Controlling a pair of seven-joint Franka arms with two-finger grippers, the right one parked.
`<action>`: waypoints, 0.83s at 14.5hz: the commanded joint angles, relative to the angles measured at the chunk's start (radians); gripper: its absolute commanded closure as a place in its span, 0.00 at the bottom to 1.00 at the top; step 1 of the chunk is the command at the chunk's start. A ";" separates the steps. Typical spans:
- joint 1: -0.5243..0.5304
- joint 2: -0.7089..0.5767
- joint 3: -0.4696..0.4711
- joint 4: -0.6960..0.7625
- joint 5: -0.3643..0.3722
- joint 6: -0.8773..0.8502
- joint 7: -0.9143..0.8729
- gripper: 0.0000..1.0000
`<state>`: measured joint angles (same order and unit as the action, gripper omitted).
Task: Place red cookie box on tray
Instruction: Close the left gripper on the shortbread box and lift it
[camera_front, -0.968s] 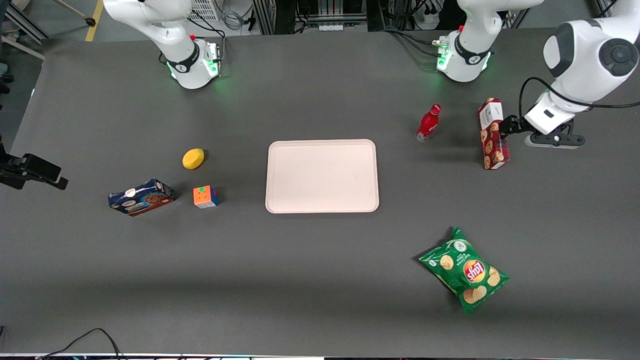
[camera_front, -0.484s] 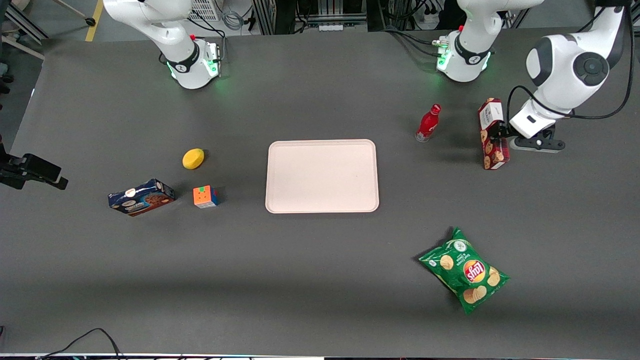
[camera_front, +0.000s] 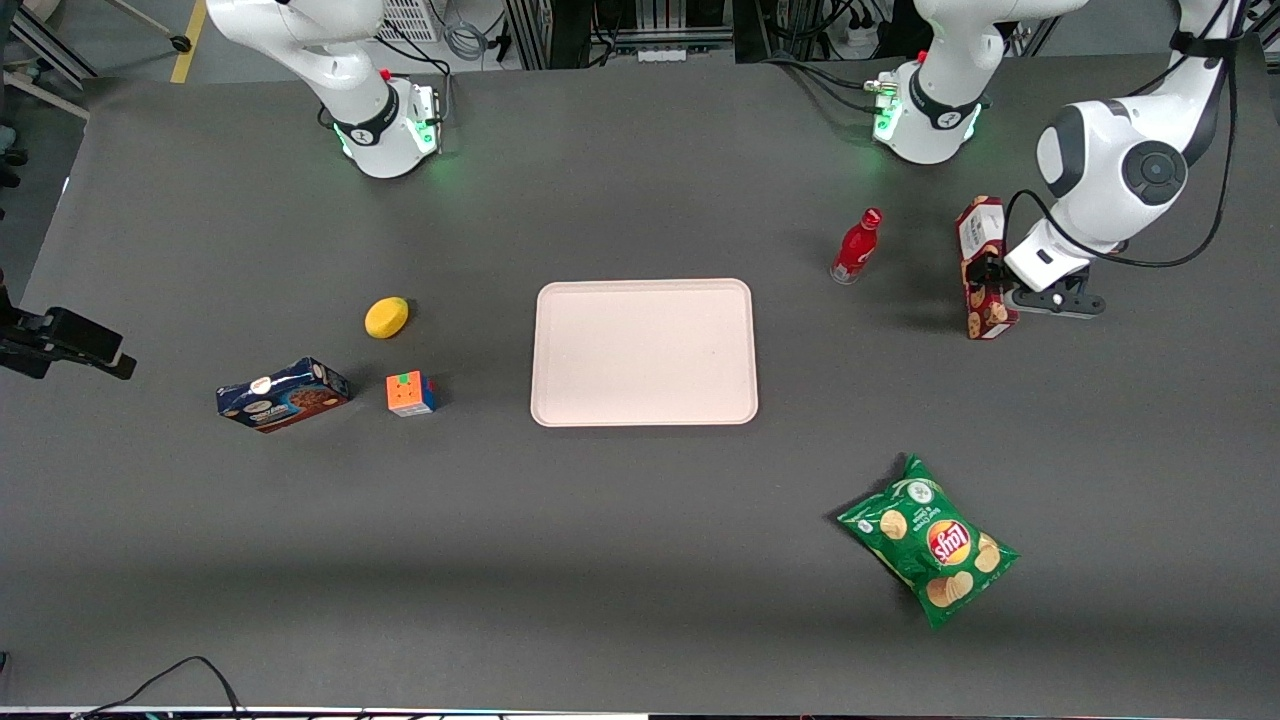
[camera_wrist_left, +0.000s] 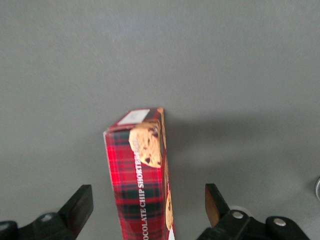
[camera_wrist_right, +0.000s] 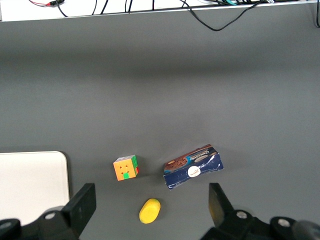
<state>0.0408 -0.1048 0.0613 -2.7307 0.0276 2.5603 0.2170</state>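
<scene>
The red cookie box (camera_front: 985, 268) lies on the table, toward the working arm's end and well apart from the pale pink tray (camera_front: 643, 352) at the middle. My left gripper (camera_front: 988, 279) is coming down above the box. In the left wrist view the plaid box (camera_wrist_left: 142, 175) appears between the two black fingers (camera_wrist_left: 80, 205) of the open gripper (camera_wrist_left: 147, 200), with a gap on each side. Nothing lies on the tray, whose corner also shows in the right wrist view (camera_wrist_right: 30, 180).
A red bottle (camera_front: 857, 246) stands between the box and the tray. A green chips bag (camera_front: 930, 553) lies nearer the front camera. Toward the parked arm's end are a yellow lemon (camera_front: 386, 317), a colour cube (camera_front: 411, 393) and a dark-blue cookie box (camera_front: 283, 394).
The left arm has swung in toward the red cookie box, and its open gripper is now above the box. The box has not moved.
</scene>
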 joint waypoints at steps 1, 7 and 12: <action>0.007 -0.021 0.008 -0.070 0.008 0.049 0.019 0.00; 0.025 0.039 0.018 -0.107 0.008 0.139 0.071 0.00; 0.028 0.068 0.018 -0.130 0.008 0.173 0.076 0.00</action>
<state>0.0605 -0.0272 0.0771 -2.8045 0.0279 2.6758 0.2713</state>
